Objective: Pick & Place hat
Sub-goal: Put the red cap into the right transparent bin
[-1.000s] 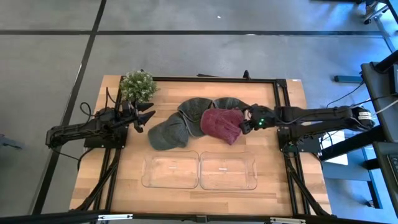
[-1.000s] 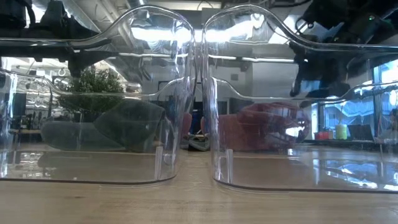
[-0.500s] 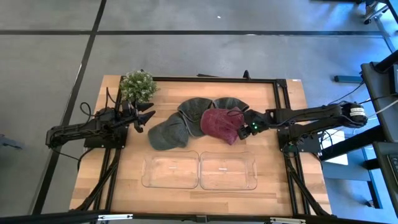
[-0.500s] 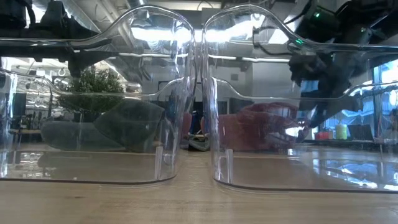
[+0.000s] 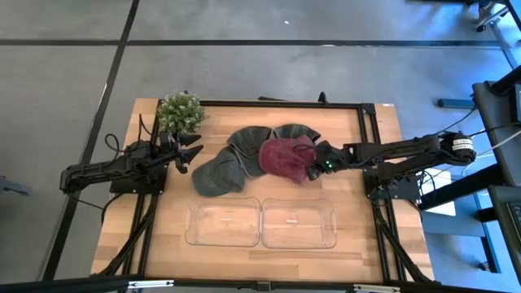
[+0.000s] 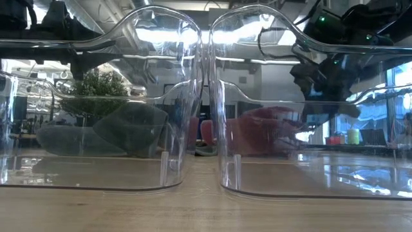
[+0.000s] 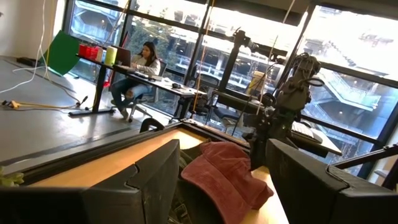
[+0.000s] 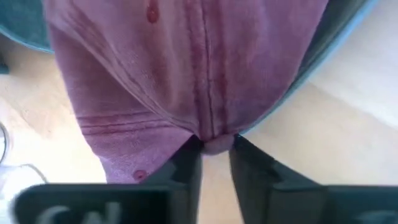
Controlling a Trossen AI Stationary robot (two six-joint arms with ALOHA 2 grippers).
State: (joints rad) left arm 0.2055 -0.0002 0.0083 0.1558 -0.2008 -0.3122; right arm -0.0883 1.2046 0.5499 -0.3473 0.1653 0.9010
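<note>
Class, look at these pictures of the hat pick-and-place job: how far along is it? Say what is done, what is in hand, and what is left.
Done: the right tool has reached the red hat and pinched its edge.
In hand: that grip; the hat lies on the table among the grey hats.
Left: lifting and placing it; both clear bins hold nothing. The left tool waits open near the plant.

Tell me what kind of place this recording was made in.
Probably a robotics lab in an open office: a wooden table in a metal frame stands on grey taped floor, and beyond it a person sits at a desk by large windows.
</note>
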